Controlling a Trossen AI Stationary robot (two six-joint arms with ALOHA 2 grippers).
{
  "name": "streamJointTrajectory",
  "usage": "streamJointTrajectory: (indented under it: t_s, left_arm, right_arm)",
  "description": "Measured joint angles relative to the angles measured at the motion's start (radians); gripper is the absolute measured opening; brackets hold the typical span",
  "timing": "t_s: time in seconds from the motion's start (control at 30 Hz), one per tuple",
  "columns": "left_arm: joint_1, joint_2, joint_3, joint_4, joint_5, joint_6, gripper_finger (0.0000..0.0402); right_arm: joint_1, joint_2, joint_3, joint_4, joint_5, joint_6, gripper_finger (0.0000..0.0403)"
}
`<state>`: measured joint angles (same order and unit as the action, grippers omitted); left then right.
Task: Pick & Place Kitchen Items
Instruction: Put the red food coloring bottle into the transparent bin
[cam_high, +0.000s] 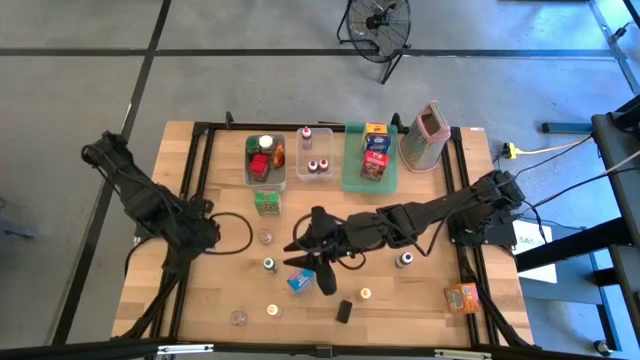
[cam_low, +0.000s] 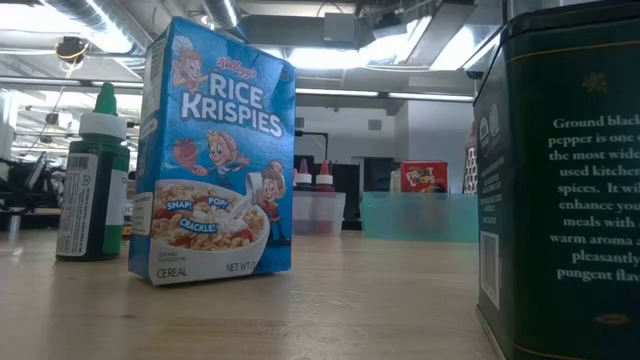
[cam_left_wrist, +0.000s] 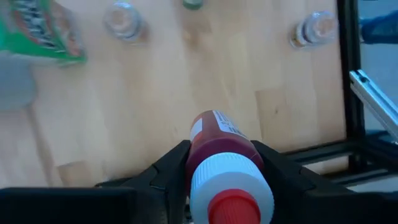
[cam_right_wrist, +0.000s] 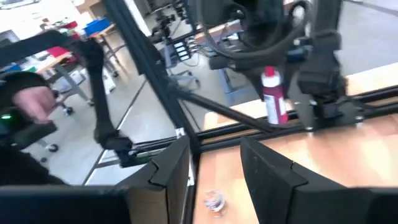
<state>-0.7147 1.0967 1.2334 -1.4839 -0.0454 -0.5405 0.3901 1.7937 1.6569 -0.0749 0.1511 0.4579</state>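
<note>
Bottle, red (cam_left_wrist: 219, 142), clamped in my left gripper (cam_left_wrist: 221, 163) at the table's left edge; bins (cam_high: 266, 178) lie across the table. My right gripper (cam_right_wrist: 214, 163) gapes empty mid-table.

seen from straight overhead, taking in the whole pale wooden slatted table (cam_high: 400, 290). from tabletop level, very near a blue rice krispies cereal box (cam_low: 215, 155). from each wrist, looking past dark fingers; both wrists share a red liquid bottle with white cap (cam_left_wrist: 221, 155).

Two black jointed arms (cam_high: 150, 205), blocky claws, looping black cables.
</note>
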Motion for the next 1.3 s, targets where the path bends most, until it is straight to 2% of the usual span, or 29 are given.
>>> streamJointTrajectory:
  t_s: [0.17, 0.4, 0.53, 0.67, 0.8, 0.93, 1.13, 1.3]
  left_arm:
    - [0.069, 0.061, 0.111, -0.092, 0.012, -0.019, 0.0146]
    - [0.208, 0.198, 0.347, -0.088, -0.001, 0.096, 0.0146]
    - [0.281, 0.295, 0.527, -0.089, -0.085, 0.133, 0.0145]
    - [0.347, 0.385, 0.715, -0.085, -0.239, 0.137, 0.0145]
    - [0.400, 0.451, 0.846, -0.086, -0.283, 0.194, 0.0145]
    - [0.437, 0.501, 0.911, -0.087, -0.288, 0.206, 0.0145]
    - [0.469, 0.548, 0.931, -0.088, -0.297, 0.245, 0.0145]
    - [0.489, 0.559, 0.932, -0.088, -0.297, 0.248, 0.0145]
  right_arm:
    - [-0.014, -0.030, 0.000, -0.063, -0.021, -0.047, 0.0178]
    - [-0.048, -0.067, 0.000, -0.131, -0.023, -0.154, 0.0233]
    - [-0.078, -0.083, 0.001, -0.199, -0.024, -0.156, 0.0246]
    - [-0.104, -0.091, 0.000, -0.243, -0.023, -0.180, 0.0248]
    - [-0.131, -0.100, 0.000, -0.261, -0.018, -0.227, 0.0248]
    - [-0.153, -0.101, 0.000, -0.269, 0.032, -0.279, 0.0248]
    - [-0.199, -0.101, 0.000, -0.324, 0.086, -0.291, 0.0248]
    - [-0.226, -0.101, 0.000, -0.334, 0.070, -0.294, 0.0263]
